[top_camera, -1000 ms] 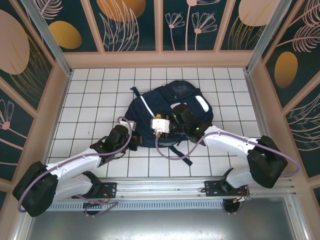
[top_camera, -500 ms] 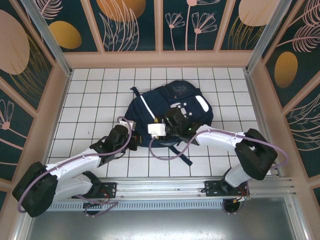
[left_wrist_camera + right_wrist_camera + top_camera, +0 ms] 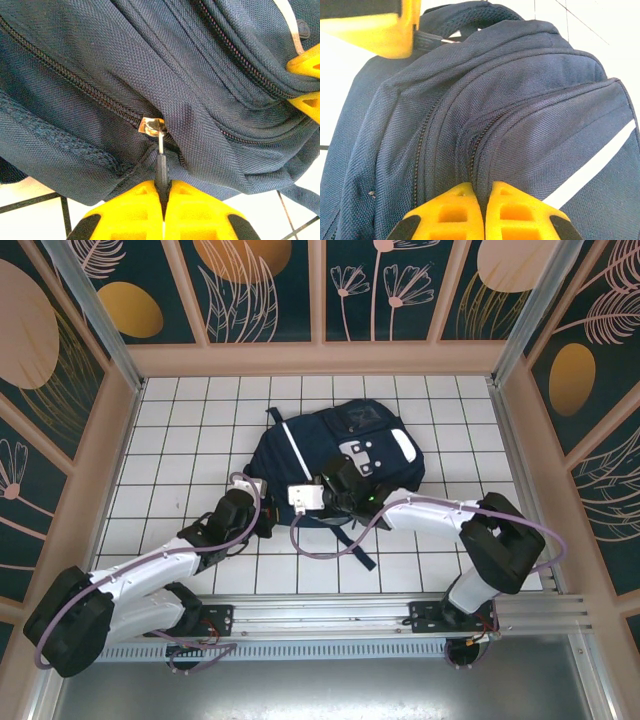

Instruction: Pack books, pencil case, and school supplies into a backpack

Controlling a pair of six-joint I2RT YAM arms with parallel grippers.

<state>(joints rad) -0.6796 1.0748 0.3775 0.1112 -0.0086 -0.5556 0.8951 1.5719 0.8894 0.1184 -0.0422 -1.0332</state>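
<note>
**A:** Backpack [image 3: 345, 435] flat on the tiled table [image 3: 180, 440], out ahead of both arm bases, and all the action is at its near edge!

**B:** Look at the left gripper [image 3: 162, 187]. Its jaws are pressed tight together on the dark zipper pull [image 3: 161, 167], which hangs just below the metal slider [image 3: 151, 125] on the backpack's side seam.

**A:** And the right gripper [image 3: 481, 192]?

**B:** Clamped too, no gap between the yellow fingers. It pinches a ridge of navy fabric between two zip lines, near the backpack's top curve, just beside where the left one works.

**A:** So one arm anchors and the other pulls. I'd call this the zipper step.

**B:** Agreed. Whether the zip is being opened for packing or closed after it, I can't tell. The teeth leading up to the slider look meshed, and a fold of the backpack hides the far side.

**A:** What does the next move ask for?

**B:** My read is that the left arm has to hold the pull still while the right arm moves the backpack's cloth to the left. The right arm has to keep the cloth taut so the slider doesn't bunch it.

**A:** Any risk?

**B:** That tab is thin, and the grip is only at its tip. Pull at an angle and it could slip free.
</note>
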